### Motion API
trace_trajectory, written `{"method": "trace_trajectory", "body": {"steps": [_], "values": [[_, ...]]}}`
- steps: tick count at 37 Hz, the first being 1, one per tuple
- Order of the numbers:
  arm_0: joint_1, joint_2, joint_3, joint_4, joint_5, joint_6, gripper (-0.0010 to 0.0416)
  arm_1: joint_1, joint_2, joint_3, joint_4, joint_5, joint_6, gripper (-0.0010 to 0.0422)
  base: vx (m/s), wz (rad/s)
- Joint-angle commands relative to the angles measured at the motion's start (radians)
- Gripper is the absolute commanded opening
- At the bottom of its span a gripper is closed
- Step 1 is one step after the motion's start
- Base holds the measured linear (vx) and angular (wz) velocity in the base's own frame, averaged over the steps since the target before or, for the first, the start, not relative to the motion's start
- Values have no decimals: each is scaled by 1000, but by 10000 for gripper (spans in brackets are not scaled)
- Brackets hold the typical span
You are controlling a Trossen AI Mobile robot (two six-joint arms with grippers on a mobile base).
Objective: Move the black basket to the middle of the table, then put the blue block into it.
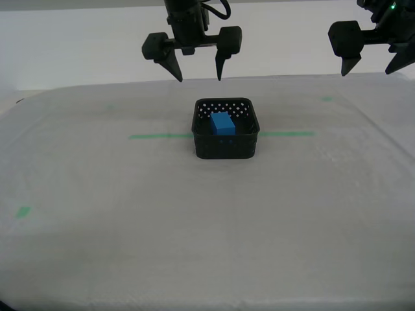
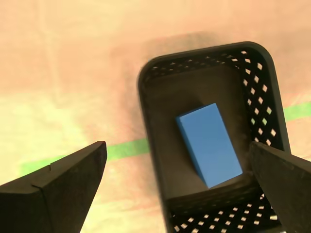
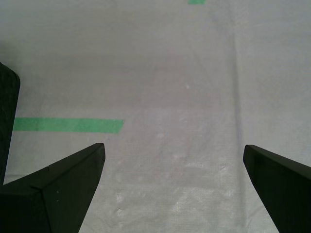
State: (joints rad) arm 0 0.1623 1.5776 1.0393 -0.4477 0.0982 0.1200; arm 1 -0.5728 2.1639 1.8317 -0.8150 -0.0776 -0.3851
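Note:
The black basket [image 1: 226, 146] stands near the middle of the table [image 1: 194, 227], on the green tape line [image 1: 159, 136]. The blue block [image 1: 222, 123] lies inside it. My second gripper [image 1: 198, 76] hangs open and empty above the basket's far side. The second wrist view looks down into the basket [image 2: 262, 97] at the block [image 2: 209, 143] between my open second gripper [image 2: 177, 150] fingers. My first gripper [image 1: 367, 71] is open and empty, high at the exterior view's right. The first wrist view shows my first gripper [image 3: 172, 148] over bare sheet.
The white wrinkled sheet has small green patches at the exterior view's front left [image 1: 23, 211] and back right [image 1: 327, 99]. The tape line's end [image 3: 68, 125] and a black edge [image 3: 7, 111] show in the first wrist view. The table's back edge meets a white wall.

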Motion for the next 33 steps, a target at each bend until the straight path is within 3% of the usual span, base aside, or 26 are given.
{"method": "trace_trajectory", "body": {"steps": [1,8,24,29,33], "values": [[1,0,0,2,1,0,399,19,-33,-26,0,-5,5,402,0,0],[1,0,0,3,1,0,399,65,-118,-137,40,-5,6,401,0,0],[1,0,0,5,1,0,399,223,-419,-549,229,-4,5,401,0,0],[1,0,0,6,1,0,399,292,-494,-642,272,19,67,401,0,0],[1,0,0,6,1,0,399,355,-531,-696,304,69,129,401,0,0]]}}
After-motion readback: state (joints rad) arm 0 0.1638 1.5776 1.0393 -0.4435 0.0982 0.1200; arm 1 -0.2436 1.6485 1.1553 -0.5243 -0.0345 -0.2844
